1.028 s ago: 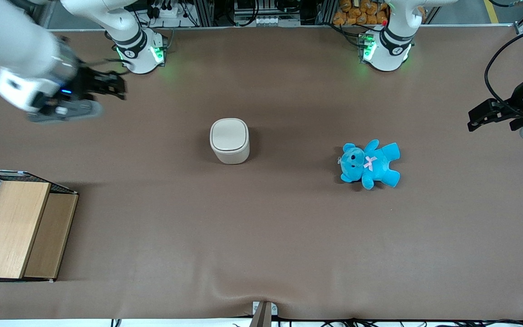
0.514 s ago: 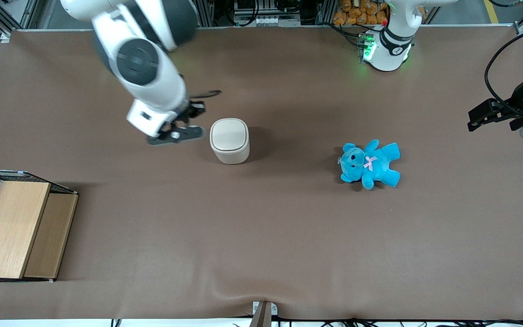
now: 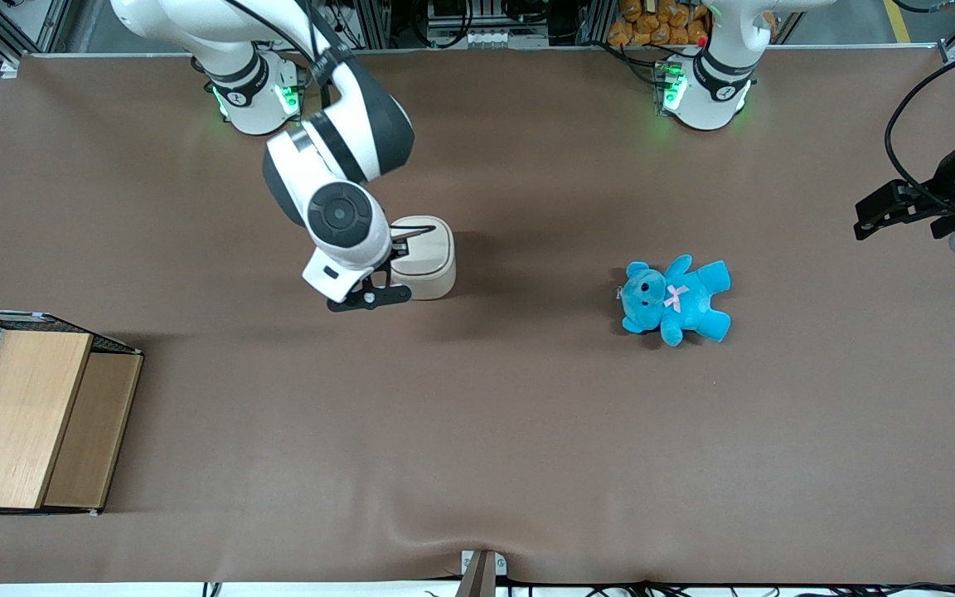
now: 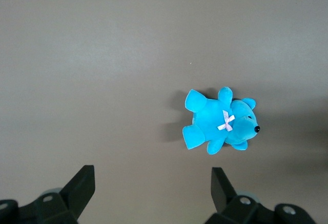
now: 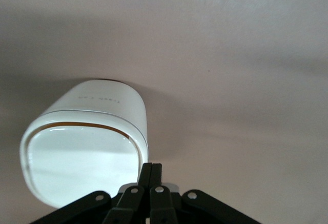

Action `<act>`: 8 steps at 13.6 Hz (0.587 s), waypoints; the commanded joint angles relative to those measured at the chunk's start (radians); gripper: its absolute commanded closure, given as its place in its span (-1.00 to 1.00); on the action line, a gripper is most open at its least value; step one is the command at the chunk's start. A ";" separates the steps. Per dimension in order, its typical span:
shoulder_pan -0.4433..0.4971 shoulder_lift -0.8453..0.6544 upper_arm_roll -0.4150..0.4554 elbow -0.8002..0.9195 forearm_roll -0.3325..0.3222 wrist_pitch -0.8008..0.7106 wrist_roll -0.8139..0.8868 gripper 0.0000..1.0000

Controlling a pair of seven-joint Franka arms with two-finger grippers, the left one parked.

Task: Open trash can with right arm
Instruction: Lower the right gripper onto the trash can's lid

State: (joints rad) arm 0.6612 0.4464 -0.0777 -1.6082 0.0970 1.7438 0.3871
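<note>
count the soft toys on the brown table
1: a blue plush teddy bear lying toward the parked arm's end, apart from the cream-white plastic trash can, where the black two-finger gripper is shut above the lid.

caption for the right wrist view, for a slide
Shut gripper poised over the edge of the trash can, its lid still closed.

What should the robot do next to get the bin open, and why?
Probably lower the tool a little onto the lid's edge and press. Its fingers are shut together, and it sits just above the rim of the trash can, at the edge toward the working arm's end of the table. The lid lies flat and closed, so it likely needs a push to pop open.
</note>
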 commanded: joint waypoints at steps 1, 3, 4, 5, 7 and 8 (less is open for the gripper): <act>0.024 -0.023 -0.007 -0.055 0.039 0.026 0.013 1.00; 0.043 -0.021 -0.007 -0.068 0.058 0.026 0.027 1.00; 0.050 -0.020 -0.007 -0.075 0.062 0.029 0.059 1.00; 0.070 -0.020 -0.007 -0.082 0.066 0.040 0.076 1.00; 0.080 -0.014 -0.007 -0.090 0.070 0.051 0.101 1.00; 0.081 0.001 -0.007 -0.090 0.082 0.055 0.102 1.00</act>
State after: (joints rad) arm 0.7320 0.4480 -0.0763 -1.6748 0.1551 1.7797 0.4684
